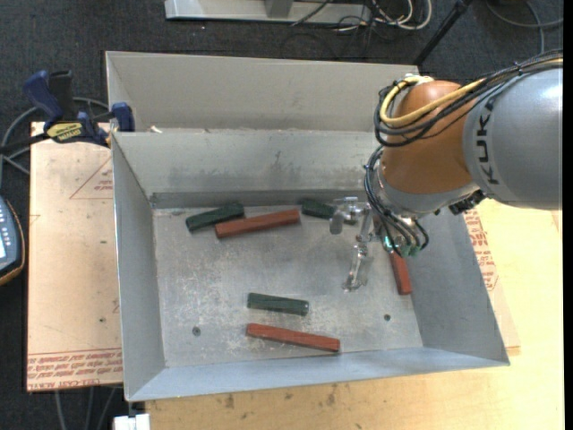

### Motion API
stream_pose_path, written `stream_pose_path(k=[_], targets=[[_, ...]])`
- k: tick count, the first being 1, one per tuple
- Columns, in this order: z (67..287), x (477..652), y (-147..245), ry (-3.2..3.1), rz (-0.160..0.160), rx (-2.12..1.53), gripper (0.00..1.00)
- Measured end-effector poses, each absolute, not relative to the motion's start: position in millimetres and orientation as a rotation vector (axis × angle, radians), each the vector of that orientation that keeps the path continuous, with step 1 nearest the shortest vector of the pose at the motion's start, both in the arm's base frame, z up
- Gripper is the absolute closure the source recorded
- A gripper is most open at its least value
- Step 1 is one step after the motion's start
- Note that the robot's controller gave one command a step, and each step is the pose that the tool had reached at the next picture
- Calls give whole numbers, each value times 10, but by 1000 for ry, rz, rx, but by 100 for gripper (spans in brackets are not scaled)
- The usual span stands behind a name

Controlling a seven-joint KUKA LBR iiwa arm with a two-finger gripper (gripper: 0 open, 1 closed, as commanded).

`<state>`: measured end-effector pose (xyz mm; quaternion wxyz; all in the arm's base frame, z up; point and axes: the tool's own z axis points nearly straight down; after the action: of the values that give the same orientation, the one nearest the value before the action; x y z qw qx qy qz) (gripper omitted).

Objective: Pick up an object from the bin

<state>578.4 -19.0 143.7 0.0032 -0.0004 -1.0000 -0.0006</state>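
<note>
Hanging low over bare floor in the right half of the bin [269, 159], the gripper [356, 271] has a red bar [401, 274] just beside it, by the right wall. Whether it is open or closed cannot be told. A green block [277, 305] and long red bar [293, 337] lie in front; a green bar [215, 217], red stick [258, 223] and small green piece [315, 209] lie along the back.

claw [357, 276]: over bin [134, 240] floor, right side | short red bar [402, 274]: just beside it
</note>
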Motion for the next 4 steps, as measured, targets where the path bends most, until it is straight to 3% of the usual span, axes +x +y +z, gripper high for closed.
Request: stream_pose_path(k=[1,2,3,4], targets=[[752,4990,311,-3130,-5,-58,0],[800,5040,282,-3143,-2,-63,100],[793,5041,282,-3142,-2,-64,0],[1996,5246,527,-3150,-5,-149,0]])
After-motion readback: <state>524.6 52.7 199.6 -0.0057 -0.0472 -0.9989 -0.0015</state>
